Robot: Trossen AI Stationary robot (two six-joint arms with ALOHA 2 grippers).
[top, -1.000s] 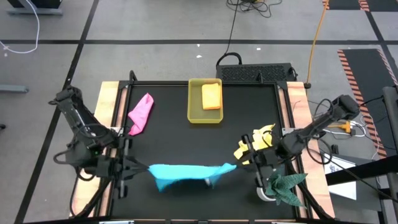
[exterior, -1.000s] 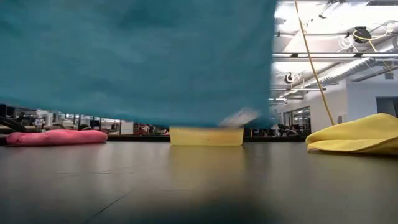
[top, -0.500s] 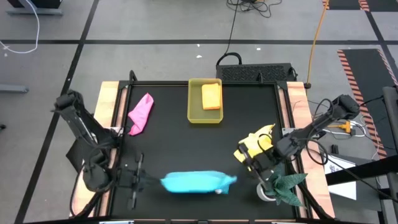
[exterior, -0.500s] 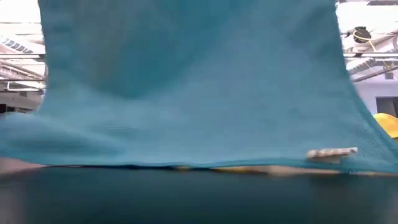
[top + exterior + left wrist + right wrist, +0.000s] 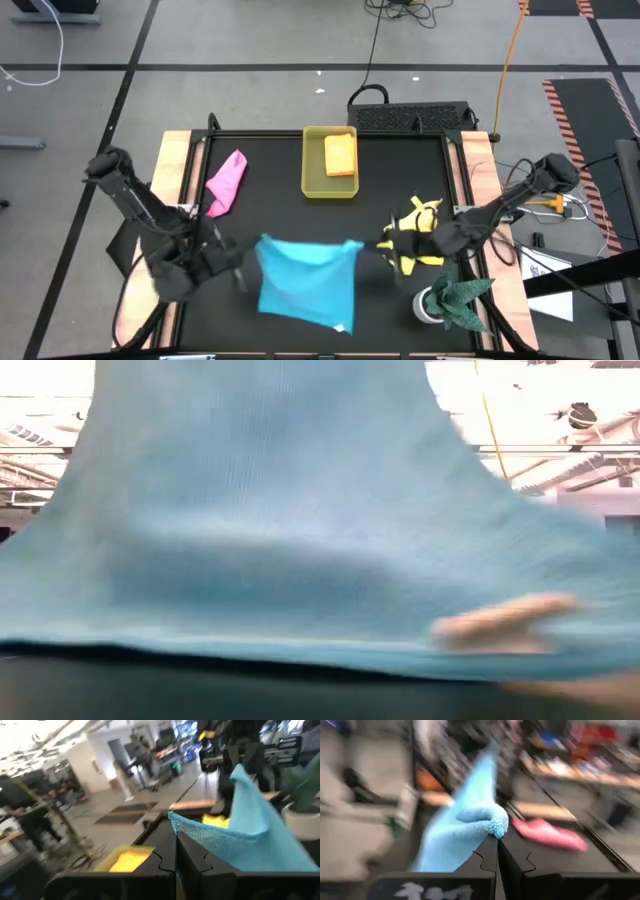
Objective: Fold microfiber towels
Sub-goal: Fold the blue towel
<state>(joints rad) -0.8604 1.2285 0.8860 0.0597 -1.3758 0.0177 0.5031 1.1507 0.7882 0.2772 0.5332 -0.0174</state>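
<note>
The light blue towel (image 5: 305,285) is spread out between my two grippers over the table's near middle, and it fills the low view (image 5: 300,530). My left gripper (image 5: 248,262) is shut on its far left corner. My right gripper (image 5: 368,248) is shut on its far right corner. The pink towel (image 5: 226,182) lies bunched at the far left. The orange towel (image 5: 341,155) lies folded in the yellow tray (image 5: 312,186). The yellow towel (image 5: 415,232) lies crumpled by my right gripper. My left gripper pinches the blue towel's far left corner (image 5: 176,822) between its two fingers, coming level from the table's left. The cloth runs away from the fingers toward my right gripper. My right gripper pinches the far right corner (image 5: 490,822), bunched into a small wad, between its two fingers, coming level from the table's right. The far edge between the two corners is nearly straight; the rest spreads toward the near edge, and its small white label (image 5: 500,625) shows low in the low view.
A dark green plant (image 5: 460,298) sits in a white pot at the near right corner. The yellow tray stands at the far middle. Bare black table lies between the tray and the blue towel.
Both grippers dipped toward the near edge with the blue towel hanging bunched as a narrow band, then swung toward the far edge. The towel has opened out into a broad sheet, its free edge flaring toward the near edge. Both grippers stay shut on its corners.
</note>
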